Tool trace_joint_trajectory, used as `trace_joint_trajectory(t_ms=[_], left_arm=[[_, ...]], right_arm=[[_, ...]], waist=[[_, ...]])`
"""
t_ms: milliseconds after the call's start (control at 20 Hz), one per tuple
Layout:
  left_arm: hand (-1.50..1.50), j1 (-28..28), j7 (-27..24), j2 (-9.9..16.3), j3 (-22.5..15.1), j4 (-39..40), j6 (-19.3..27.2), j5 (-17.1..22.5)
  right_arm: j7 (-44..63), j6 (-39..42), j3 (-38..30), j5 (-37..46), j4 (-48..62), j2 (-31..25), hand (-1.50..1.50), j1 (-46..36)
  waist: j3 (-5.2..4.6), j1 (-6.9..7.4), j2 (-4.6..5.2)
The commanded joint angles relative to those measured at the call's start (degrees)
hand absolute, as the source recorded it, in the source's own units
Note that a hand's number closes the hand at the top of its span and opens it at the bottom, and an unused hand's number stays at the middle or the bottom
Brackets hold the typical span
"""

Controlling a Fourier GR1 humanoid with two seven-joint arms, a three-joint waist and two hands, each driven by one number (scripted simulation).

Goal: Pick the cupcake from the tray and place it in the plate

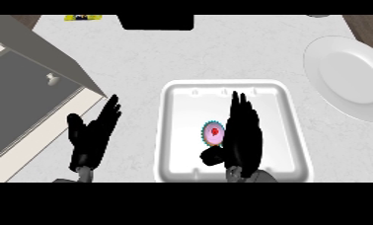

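Observation:
A cupcake (pixel 212 132) with pink frosting, a red spot and a teal wrapper sits inside the white tray (pixel 178 120). My right hand (pixel 241 137) hovers over the tray just right of the cupcake, fingers straight and pointing away, thumb below the cupcake. It partly hides the cupcake's right side. A white plate (pixel 342 73) lies at the right edge of the counter, beyond the tray. My left hand (pixel 91 132) rests open on the left of the tray, fingers up.
A black block (pixel 157 21) stands at the counter's far edge, with a small yellow item (pixel 82 18) left of it. A grey cabinet or appliance front (pixel 36 86) fills the left side, on the counter.

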Motion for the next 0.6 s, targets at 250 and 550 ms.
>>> trace_joint_trajectory(t_ms=[250,550], left_arm=[[0.00,-0.9,0.4,-0.3,0.9,2.5,-1.8,-0.4],[0.00,0.1,1.6,1.0,2.9,-0.4,-2.8,-0.1]], right_arm=[[3.0,-0.4,-0.7,-7.0,9.3,0.7,1.50,-2.9],[4.3,-0.8,2.5,-1.4,10.1,0.6,1.50,-1.9]], waist=[[-0.07,-0.10,0.16],[-0.07,-0.21,0.01]])
